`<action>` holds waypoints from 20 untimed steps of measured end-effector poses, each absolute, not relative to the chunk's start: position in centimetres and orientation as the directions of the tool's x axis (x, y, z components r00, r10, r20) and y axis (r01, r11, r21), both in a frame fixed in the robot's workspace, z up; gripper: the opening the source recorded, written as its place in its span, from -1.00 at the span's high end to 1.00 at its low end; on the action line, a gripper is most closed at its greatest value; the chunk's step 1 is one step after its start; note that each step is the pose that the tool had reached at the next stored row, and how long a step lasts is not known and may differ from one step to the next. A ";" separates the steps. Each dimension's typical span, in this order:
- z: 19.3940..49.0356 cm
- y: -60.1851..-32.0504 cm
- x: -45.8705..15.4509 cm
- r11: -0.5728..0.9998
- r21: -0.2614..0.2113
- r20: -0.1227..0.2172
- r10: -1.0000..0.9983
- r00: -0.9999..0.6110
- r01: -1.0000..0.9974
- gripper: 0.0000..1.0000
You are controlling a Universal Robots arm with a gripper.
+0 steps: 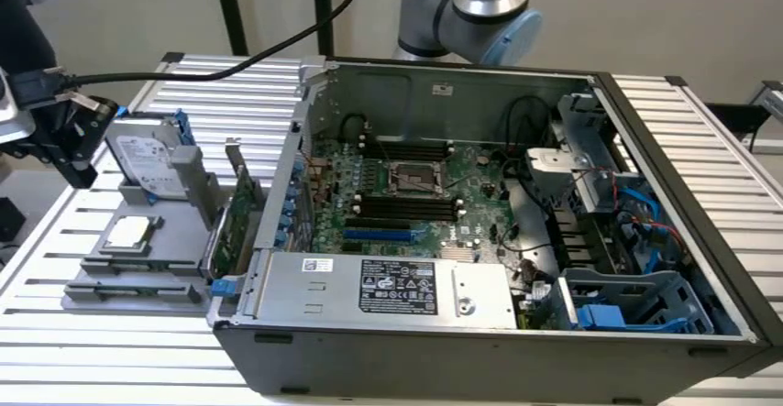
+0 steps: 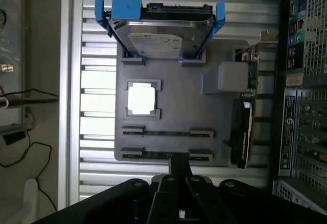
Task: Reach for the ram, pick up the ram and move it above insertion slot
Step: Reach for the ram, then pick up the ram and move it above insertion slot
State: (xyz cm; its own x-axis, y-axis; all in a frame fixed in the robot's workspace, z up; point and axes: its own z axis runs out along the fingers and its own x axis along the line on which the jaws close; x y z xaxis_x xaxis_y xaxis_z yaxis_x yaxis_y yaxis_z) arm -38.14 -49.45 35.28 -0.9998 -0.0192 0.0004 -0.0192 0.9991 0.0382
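**Desk:** Where is the arm's end now?

**Operator:** Far over on the exterior view's left. I see the gripper [image 1: 73, 170] hanging above the gray tray [image 2: 179, 106], apart from it. It is shut. I see nothing in its hold.

**Desk:** And the ram?

**Operator:** The ram [image 2: 148, 155] stands on edge in the tray's holders, a thin dark strip. It is the nearest thing to the gripper, right under its tip in the wrist view. 1 second strip [image 2: 166, 133] like it sits in the next holder row, just beyond.

**Desk:** What else is on the tray?

**Operator:** Past the 2 strips, a CPU [image 2: 141, 99] lies flat. At the tray's end farthest from the gripper, a hard drive [image 2: 158, 37] leans tilted in its blue rails [image 2: 125, 6]. On the tray's case side, a green expansion card [image 2: 242, 132] stands on edge, just beside the open case [image 1: 490, 360].

**Desk:** The board?

**Operator:** Well apart from the gripper, toward the exterior view's right. The motherboard [image 1: 478, 172] lies inside the case, with its long black insertion slots [image 1: 410, 206] near the middle.
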 end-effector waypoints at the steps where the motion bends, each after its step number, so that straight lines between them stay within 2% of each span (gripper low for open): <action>1: 35.2 -49.9 -38.1 0.999 0.038 0.001 -0.019 -1.000 -0.019 0.79; 20: 35.1 -50.1 -38.1 0.999 0.037 0.000 -0.019 -1.000 -0.019 0.79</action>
State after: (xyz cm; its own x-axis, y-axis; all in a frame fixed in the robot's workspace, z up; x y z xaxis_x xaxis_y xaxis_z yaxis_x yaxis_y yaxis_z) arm -38.15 -50.10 35.10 -0.9998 -0.0191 0.0004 -0.0191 0.9991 0.0367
